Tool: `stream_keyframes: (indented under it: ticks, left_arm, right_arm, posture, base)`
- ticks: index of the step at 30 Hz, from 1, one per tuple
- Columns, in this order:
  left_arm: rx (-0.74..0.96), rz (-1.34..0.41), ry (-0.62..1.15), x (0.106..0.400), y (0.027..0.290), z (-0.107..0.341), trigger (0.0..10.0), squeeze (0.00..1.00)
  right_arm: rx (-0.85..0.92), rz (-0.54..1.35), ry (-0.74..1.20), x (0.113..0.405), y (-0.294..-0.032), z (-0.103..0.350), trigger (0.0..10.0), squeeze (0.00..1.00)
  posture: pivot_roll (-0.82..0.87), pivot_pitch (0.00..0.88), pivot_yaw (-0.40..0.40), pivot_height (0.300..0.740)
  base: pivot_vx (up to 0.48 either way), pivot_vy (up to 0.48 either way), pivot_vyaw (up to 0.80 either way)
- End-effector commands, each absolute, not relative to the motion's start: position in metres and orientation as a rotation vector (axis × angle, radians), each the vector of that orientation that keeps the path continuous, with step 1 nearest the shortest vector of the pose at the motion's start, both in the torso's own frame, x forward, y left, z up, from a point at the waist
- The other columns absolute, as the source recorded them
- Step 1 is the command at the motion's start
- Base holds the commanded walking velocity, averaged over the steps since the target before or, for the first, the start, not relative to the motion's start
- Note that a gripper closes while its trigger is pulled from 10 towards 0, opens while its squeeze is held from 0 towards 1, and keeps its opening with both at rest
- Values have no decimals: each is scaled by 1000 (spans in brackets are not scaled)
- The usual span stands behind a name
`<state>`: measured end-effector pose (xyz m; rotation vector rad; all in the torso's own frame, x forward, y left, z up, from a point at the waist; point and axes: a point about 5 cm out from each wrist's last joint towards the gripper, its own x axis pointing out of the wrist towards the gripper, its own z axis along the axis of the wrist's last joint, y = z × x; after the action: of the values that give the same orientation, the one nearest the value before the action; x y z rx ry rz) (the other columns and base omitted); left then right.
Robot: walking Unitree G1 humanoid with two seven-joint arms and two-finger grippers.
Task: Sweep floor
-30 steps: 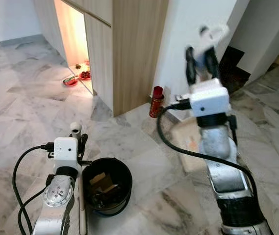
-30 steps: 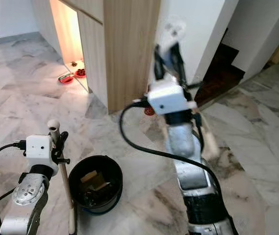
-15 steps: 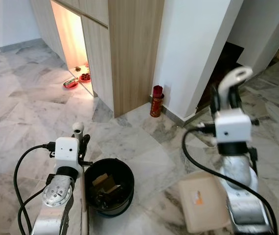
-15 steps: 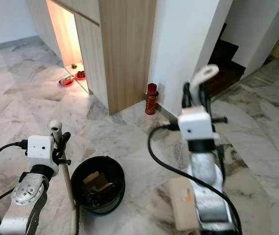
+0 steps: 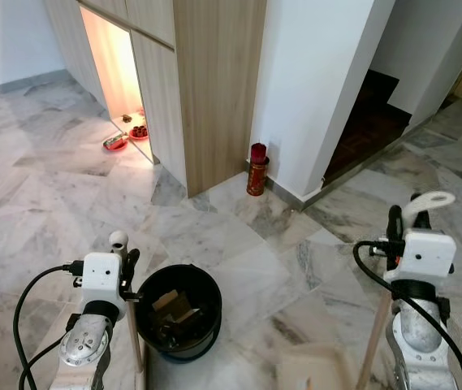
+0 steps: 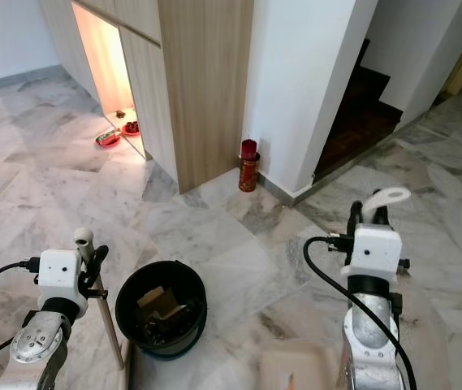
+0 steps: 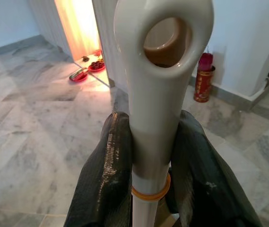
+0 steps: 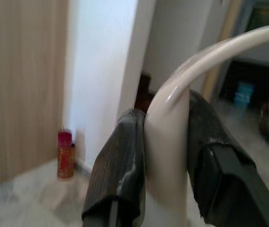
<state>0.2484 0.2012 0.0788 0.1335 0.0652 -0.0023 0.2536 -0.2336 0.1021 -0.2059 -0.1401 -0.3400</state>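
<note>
Your left gripper (image 7: 148, 156) is clamped on the white top of a broom handle (image 7: 160, 71), fingers (image 7: 107, 175) pressed against both sides just under the hanging loop. In the head views that wooden pole (image 6: 110, 321) runs down from the gripper to the marble floor (image 5: 44, 195), just left of the black bucket (image 5: 178, 313). The bucket holds dark debris and what looks like a scrap of cardboard; can't tell more.

Your right gripper (image 8: 165, 151) is closed on a second white handle (image 8: 205, 59), this one curving over into a hook above the fingers. In the left eye view its wooden shaft (image 5: 370, 345) drops beside the right arm toward a tan, flat dustpan-like piece (image 5: 316, 370) at the bottom edge. It's blurred, so you can't confirm whether it touches the floor.

Both tools sit low and close to the robot, bucket between the arms and nearer the left.

Ahead: a wood-panel cabinet (image 5: 214, 81) with a lit niche (image 5: 117, 57) on its left, red dishes (image 5: 117, 143) on the floor at the niche's foot. A red canister (image 6: 248, 166) stands against the white wall (image 5: 320, 73) at the cabinet's corner. A dark stair opening (image 5: 369, 110) is to the right of that wall.
</note>
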Motion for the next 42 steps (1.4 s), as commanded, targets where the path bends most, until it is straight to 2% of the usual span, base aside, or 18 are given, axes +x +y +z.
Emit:
stream_keyframes:
  ticks: [1,8,17,34,42]
  left_arm:
    - [129,-25,61,248,201,77,10000,0]
    - [109,-17,71,250,204,73,10000,0]
    - [107,-23,71,251,207,72,10000,0]
    - [92,-25,59,251,204,74,10000,0]
    - [89,-34,57,250,200,73,10000,0]
  right_arm:
    - [-166,-402,-148,256,-246,102,10000,0]
    - [-95,-455,-95,259,-256,87,10000,0]
    - [-89,-421,-103,269,-243,81,10000,0]
    - [-61,-418,-116,276,-241,79,10000,0]
    - [-57,-413,-115,277,-240,78,10000,0]
  posture:
    - [52,0,-32,740]
    - [61,0,-32,740]
    - [69,0,-16,740]
    - [70,0,-22,740]
    - [70,0,-24,740]
  base:
    - [0,0,0]
    - [0,0,0]
    - [0,0,0]
    - [0,0,0]
    - [-273,0,0]
